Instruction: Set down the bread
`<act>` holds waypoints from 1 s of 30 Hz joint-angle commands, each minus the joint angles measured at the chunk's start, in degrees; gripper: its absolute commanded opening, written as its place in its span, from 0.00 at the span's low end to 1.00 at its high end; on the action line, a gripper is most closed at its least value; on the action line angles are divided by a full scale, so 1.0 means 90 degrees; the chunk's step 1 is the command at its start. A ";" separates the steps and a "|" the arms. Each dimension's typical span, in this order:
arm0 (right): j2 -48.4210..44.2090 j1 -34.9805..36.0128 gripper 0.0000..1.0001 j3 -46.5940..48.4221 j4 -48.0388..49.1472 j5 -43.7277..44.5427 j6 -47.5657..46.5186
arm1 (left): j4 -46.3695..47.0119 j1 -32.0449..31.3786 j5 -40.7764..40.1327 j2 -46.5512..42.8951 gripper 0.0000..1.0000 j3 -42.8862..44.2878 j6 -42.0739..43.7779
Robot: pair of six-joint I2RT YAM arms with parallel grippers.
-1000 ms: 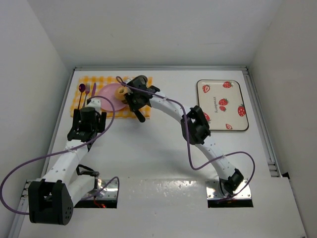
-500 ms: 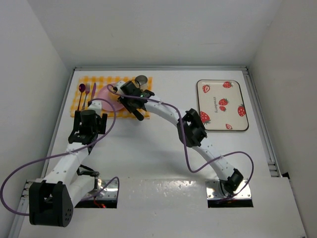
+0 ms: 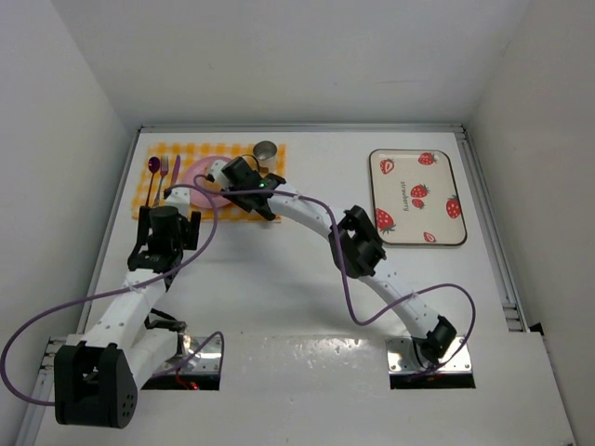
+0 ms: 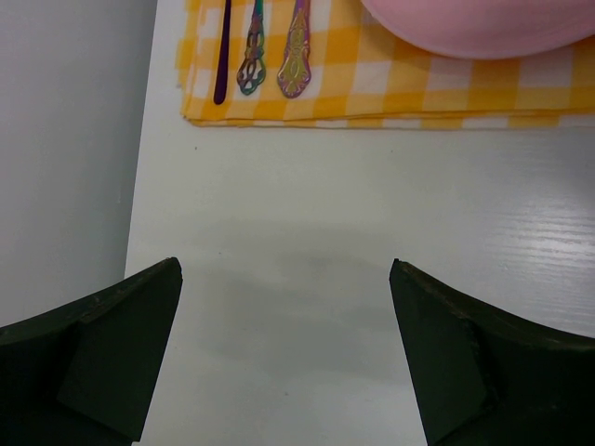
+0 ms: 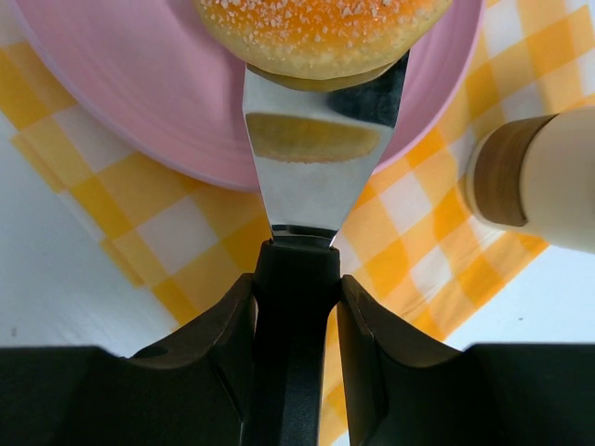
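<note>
The bread, a golden seeded bun, lies on the metal blade of a spatula over the pink plate. My right gripper is shut on the spatula's black handle. In the top view the right gripper is at the right edge of the pink plate and hides the bread. My left gripper is open and empty above bare table just in front of the checked placemat; in the top view the left gripper is near the mat's front left corner.
Cutlery lies on the mat's left side and shows in the left wrist view. A cup stands at the mat's back right, close to the spatula. A strawberry-print tray sits at the right.
My right gripper has moved only slightly with the spatula and bread. The left arm has hardly moved.
</note>
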 commanded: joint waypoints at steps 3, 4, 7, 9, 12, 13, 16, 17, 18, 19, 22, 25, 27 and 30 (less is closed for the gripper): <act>-0.0225 0.0052 0.00 -0.0098 0.0641 0.0468 -0.0747 | 0.0195 -0.0052 0.0030 -0.0248 1.00 -0.0058 0.0045; -0.0225 0.0043 0.00 -0.0098 0.0660 0.0478 -0.0786 | 0.0195 -0.0052 0.0030 -0.0248 1.00 -0.0058 0.0045; -0.0216 0.0062 0.00 -0.0156 0.0700 0.0517 -0.0923 | 0.0195 -0.0052 0.0030 -0.0307 1.00 -0.0058 0.0045; -0.0235 0.0052 0.00 -0.0205 0.0767 0.0575 -0.1049 | 0.0195 -0.0052 0.0030 -0.0365 1.00 -0.0058 0.0045; -0.0245 0.0081 0.00 -0.0254 0.0855 0.0566 -0.1108 | 0.0195 -0.0110 0.0088 -0.0365 1.00 -0.0058 0.0045; -0.0245 0.0120 0.00 -0.0273 0.0885 0.0575 -0.1176 | 0.0195 -0.0110 0.0088 -0.0365 1.00 -0.0058 0.0045; -0.0293 0.0179 0.00 -0.0352 0.1002 0.0614 -0.1440 | 0.0195 -0.0110 0.0147 -0.0365 1.00 -0.0058 0.0045; -0.0303 0.0179 0.00 -0.0381 0.1138 0.0673 -0.1479 | 0.0195 -0.0110 0.0147 -0.0365 1.00 -0.0058 0.0045; -0.0304 0.0189 0.00 -0.0381 0.1062 0.0770 -0.1595 | 0.0195 -0.0110 0.0147 -0.0365 1.00 -0.0058 0.0045; -0.0304 0.0189 0.00 -0.0391 0.1129 0.0771 -0.1655 | 0.0195 -0.0110 0.0147 -0.0365 1.00 -0.0058 0.0045; -0.0323 0.0199 0.00 -0.0440 0.1226 0.0975 -0.1860 | 0.0137 -0.0110 0.0147 -0.0365 1.00 -0.0058 0.0045; -0.0333 0.0189 0.00 -0.0440 0.1314 0.1083 -0.1997 | 0.0137 -0.0110 0.0147 -0.0365 1.00 -0.0058 0.0045; -0.0323 0.0169 0.00 -0.0449 0.1383 0.1161 -0.2123 | 0.0137 -0.0110 0.0206 -0.0365 1.00 -0.0058 0.0045; -0.0333 0.0160 0.00 -0.0479 0.1441 0.1259 -0.2241 | 0.0137 -0.0110 0.0206 -0.0365 1.00 -0.0058 0.0045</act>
